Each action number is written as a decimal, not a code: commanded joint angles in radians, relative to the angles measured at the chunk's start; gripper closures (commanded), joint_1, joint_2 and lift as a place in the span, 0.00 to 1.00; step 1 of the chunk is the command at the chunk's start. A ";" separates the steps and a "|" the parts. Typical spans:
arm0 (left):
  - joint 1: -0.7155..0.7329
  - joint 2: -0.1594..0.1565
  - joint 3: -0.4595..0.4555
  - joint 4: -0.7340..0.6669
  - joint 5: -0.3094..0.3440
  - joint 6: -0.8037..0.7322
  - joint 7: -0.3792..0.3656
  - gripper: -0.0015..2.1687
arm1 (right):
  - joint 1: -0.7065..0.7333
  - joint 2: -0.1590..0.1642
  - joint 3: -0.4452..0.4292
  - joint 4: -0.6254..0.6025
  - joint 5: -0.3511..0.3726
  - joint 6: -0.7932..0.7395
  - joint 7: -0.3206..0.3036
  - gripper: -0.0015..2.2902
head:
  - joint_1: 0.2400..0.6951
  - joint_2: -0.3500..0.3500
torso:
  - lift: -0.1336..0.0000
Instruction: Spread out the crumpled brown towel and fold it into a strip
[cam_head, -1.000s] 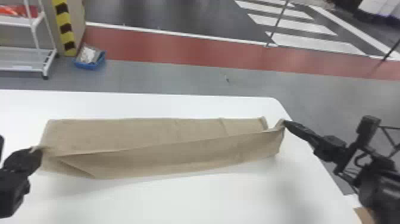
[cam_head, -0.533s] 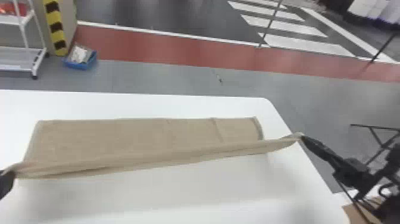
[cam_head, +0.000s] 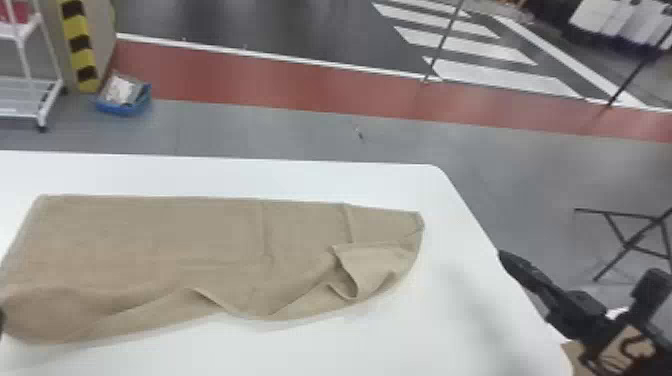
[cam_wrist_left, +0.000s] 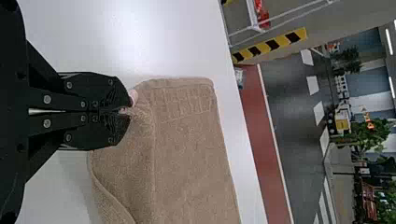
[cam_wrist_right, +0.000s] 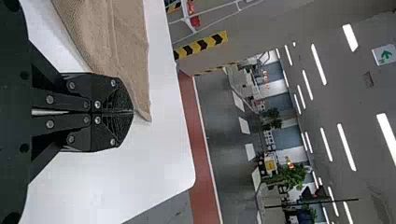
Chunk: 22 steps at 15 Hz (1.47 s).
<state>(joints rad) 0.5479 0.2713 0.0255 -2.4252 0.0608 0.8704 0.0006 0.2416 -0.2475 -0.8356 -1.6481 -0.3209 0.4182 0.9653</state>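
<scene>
With twelve pointing straight away from the robot and the table's middle as the dial's centre, the left gripper (cam_wrist_left: 129, 111) is nearest, at about eight o'clock, its fingers pinched on the brown towel's near corner, presumably so that end can be lifted and drawn square. At four o'clock the right gripper (cam_head: 501, 254) hangs by the table's side edge, clear of the cloth, its fingertips pressed together with nothing between them; it likely has to open and take the other near corner so the edge can be pulled taut between both arms. The brown towel (cam_head: 200, 240) lies across the white table (cam_head: 280, 350) from nine to three, a broad band already, though I judge the spreading still under way. Its near edge ripples, and toward three a loose flap (cam_head: 375, 265) doubles back on itself, probably for want of a hold there; folded as it is, it would trap a lump in the strip. The far edge runs nearly straight, a sound line to fold toward. Beyond the table, a blue tray (cam_head: 122, 107) sits on the floor at eleven, beside a white rack (cam_head: 42, 100).
</scene>
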 joint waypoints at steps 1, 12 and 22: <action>0.000 0.000 0.002 0.005 0.001 -0.006 -0.004 0.62 | -0.001 0.001 0.007 -0.022 -0.012 0.023 -0.003 0.45 | 1.00 0.00 | 0.07; -0.026 0.014 -0.029 0.051 0.014 -0.040 -0.007 0.63 | -0.056 0.155 0.581 -0.220 0.332 0.048 -0.255 0.23 | 1.00 0.37 | 0.07; -0.025 0.032 -0.029 0.083 0.040 -0.110 -0.010 0.62 | -0.099 0.152 0.668 -0.196 0.510 0.097 -0.326 0.26 | 1.00 0.50 | 0.07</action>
<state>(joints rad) 0.5228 0.3037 -0.0027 -2.3427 0.1008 0.7632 -0.0089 0.1536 -0.0936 -0.1728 -1.8543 0.1708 0.5121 0.6395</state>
